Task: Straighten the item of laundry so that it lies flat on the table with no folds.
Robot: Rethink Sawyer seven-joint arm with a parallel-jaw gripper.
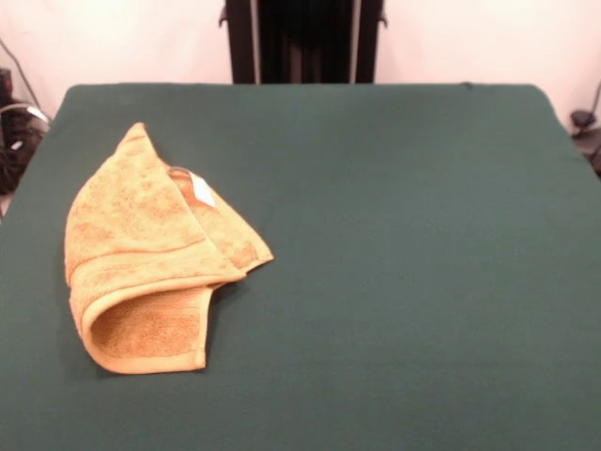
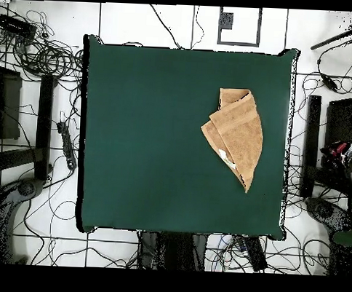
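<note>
The soft mustard-yellow terry towel lies folded over itself at the near left of the dark green cloth-covered table. It looks light and limp; I'd pinch the near rolled edge. The gripper's opening is unknown.

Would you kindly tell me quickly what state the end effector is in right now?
End effector: state cannot be told from either picture. The towel lies folded and unheld on the table.

Wide rectangular tabletop covered in dark green cloth; carries one mustard-yellow terry hand towel, folded over itself, white tag showing, near one side edge.
</note>
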